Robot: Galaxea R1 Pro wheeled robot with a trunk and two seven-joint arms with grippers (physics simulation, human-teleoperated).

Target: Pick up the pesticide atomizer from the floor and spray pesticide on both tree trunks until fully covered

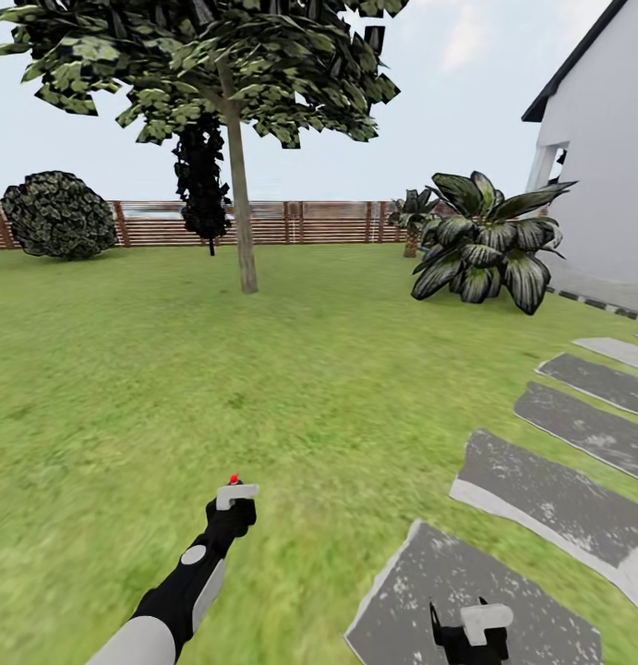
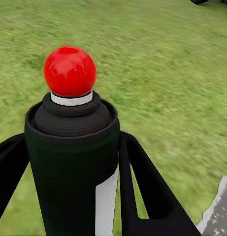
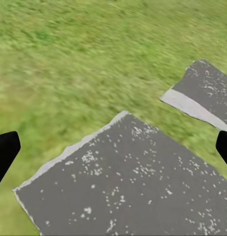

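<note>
Pesticide atomizer [image 2: 74, 162]: near-black cylinder, stepped dark shoulder, white collar, glossy red ball cap, a pale vertical stripe down its side. Left tool [image 2: 69, 187] clenched on it, a black finger [image 2: 147, 191] pressed to each flank. From the head camera the left tool [image 1: 234, 503] sits out over the lawn [image 1: 152, 388], red cap just showing above its white tip. Tree [image 1: 217, 65] stands well beyond it, near the slatted fence [image 1: 300, 222]; trunk [image 1: 239, 203] straight, bare, grey-brown, crown blocky green. Broad-leaved plant [image 1: 485, 240] lies right of the tree, beside the white house [image 1: 600, 175]. Right tool [image 3: 113, 147] released, fingers spread wide, hanging over a grey stepping stone [image 3: 138, 191].
</note>
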